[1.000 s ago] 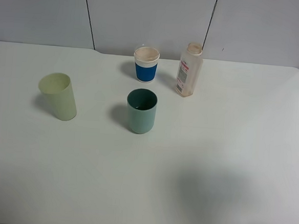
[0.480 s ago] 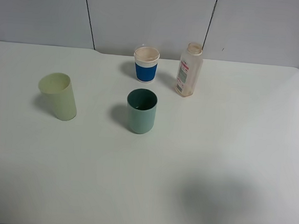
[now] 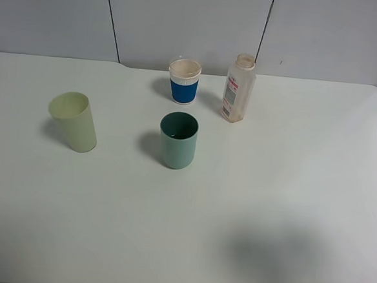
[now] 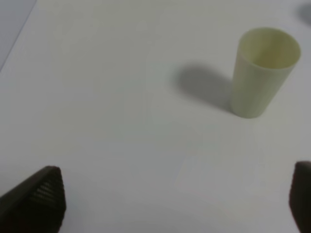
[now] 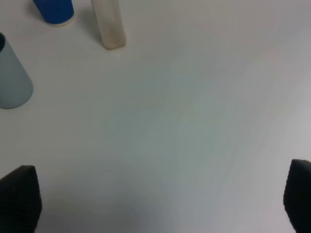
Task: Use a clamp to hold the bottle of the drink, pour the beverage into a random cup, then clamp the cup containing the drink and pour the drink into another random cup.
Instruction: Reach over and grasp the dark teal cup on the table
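While both claws hang clear of everything, nothing is gripped. Left claw (image 4: 167, 199) is spread wide with only bare white desk (image 3: 281, 206) between its tips. Right claw (image 5: 159, 196) is spread the same way, nothing between. Neither arm shows in the high view.

Layout:
- Small clear squarish plastic bottle (image 3: 239, 88), white-and-red label, no cap, stands upright well ahead of the right claw, off to the robot's left of it.
- Plain teal-green plastic tumbler (image 3: 177, 141) is nearer that claw than the bottle, further to the same side.
- White paper cup with blue sleeve (image 3: 183, 81) sits near the bottle, on its far-left side from the right claw.
- Plain pale yellow-green plastic tumbler (image 4: 265, 73) stands upright ahead of the left claw, off-centre, well apart from it.

Brown beverage: can't tell how much is in the bottle or the teal-green tumbler; the dark inside hides it.

Risks, my read:
- The bottle is tall, narrow and uncapped, so an off-centre approach could nudge it over and spill.
- Thin plastic: a hard squeeze could push liquid out of the neck.
- A wide-spread finger could clip the paper cup on the way in.
- The smooth tapered tumbler may slip when tilted.
- The two tumblers stand well apart, so carrying a filled one risks slosh.
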